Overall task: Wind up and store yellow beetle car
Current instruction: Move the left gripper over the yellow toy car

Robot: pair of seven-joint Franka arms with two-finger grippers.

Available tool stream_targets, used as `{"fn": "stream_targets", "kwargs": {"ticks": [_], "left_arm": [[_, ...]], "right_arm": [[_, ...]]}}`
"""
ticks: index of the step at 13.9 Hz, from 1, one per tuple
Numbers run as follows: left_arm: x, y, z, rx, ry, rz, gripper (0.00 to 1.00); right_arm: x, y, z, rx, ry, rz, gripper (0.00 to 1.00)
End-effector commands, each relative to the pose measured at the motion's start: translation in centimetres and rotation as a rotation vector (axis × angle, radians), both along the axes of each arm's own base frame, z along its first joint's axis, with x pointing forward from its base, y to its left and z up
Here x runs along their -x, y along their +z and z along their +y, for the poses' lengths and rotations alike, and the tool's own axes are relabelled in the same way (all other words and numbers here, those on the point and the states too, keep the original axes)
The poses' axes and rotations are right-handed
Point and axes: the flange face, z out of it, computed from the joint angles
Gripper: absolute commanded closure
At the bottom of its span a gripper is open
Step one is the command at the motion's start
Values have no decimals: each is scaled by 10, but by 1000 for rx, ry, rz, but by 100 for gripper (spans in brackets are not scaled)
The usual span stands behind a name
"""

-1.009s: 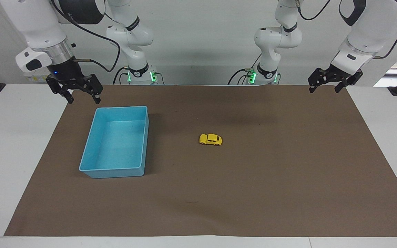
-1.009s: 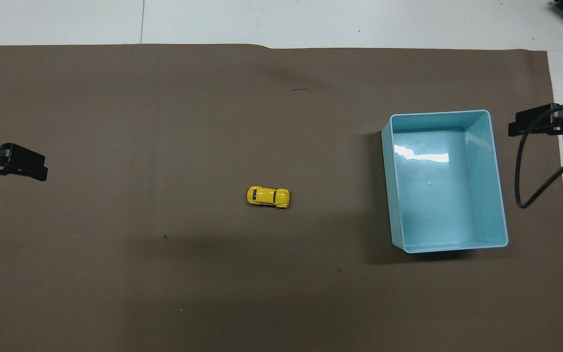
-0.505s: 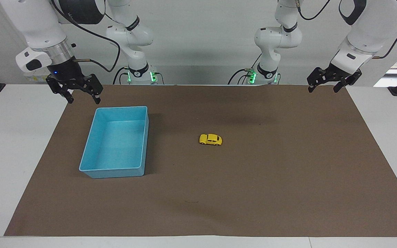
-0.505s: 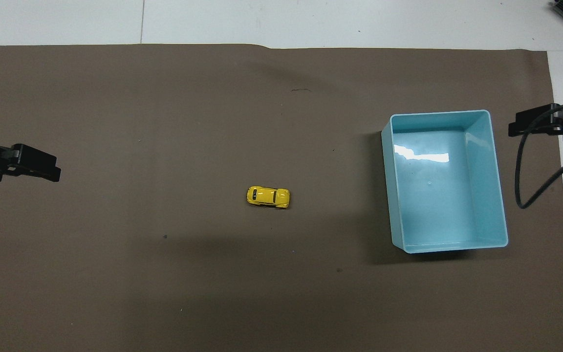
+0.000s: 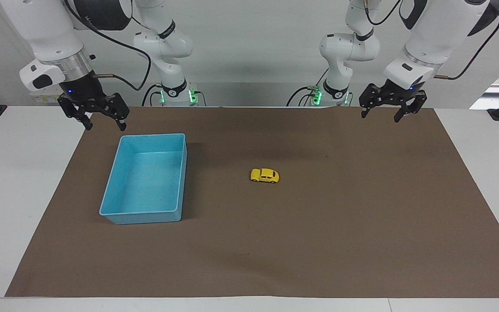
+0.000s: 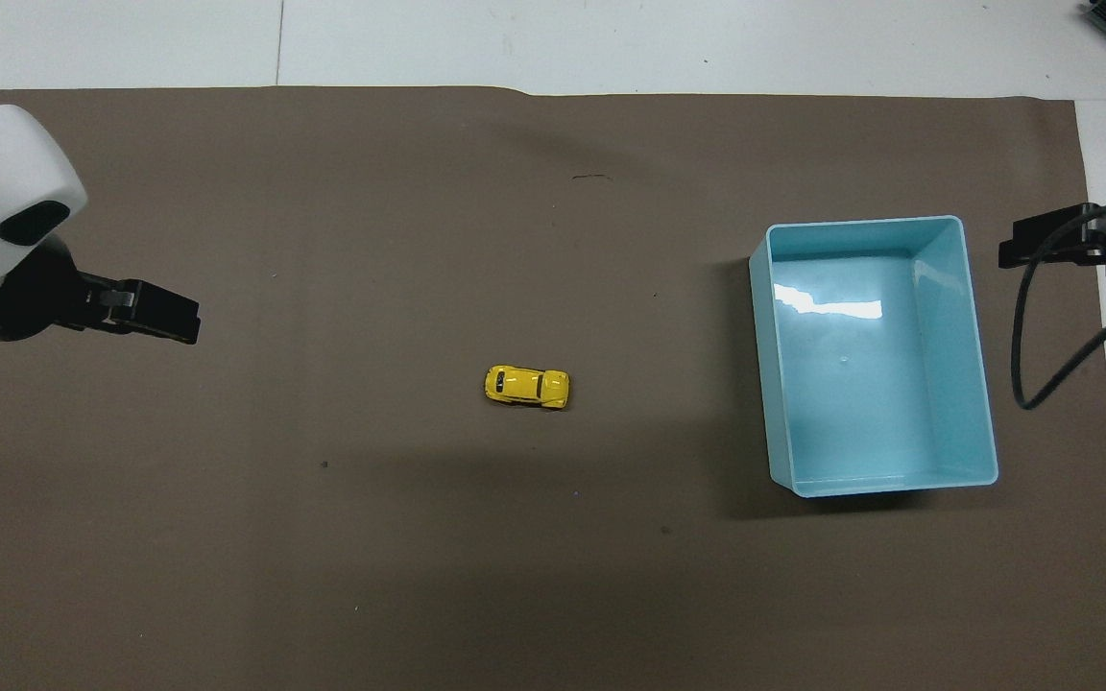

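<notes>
Nothing done so far, judging by the layout: yellow beetle car on its wheels on the brown mat, untouched, well apart from both grippers. Left gripper raised over the mat's edge, jaws spread, empty. Right gripper waiting above the mat just beside the empty blue bin, jaws spread, empty. Grasping, winding and storing all left.

Left gripper moved toward centre
</notes>
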Motion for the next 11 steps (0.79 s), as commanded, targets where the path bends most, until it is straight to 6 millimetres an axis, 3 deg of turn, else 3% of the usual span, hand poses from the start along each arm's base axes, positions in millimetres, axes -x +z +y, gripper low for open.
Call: {"fn": "stream_targets", "kwargs": {"ticks": [1,6,9,11], "left_arm": [[2,-7,-11,30,-134,-2,0],[9,-12,-28,65,-639,19,0],[10,-16,-44,76,-830,-1,0],[7,-33,-58,88,-920,-30,0]], "right_arm": [[3,4,-1,4,13,3,0],[3,4,-1,4,11,3,0],[3,4,-2,4,10,3,0],[4,4,-1,4,11,4,0]]}}
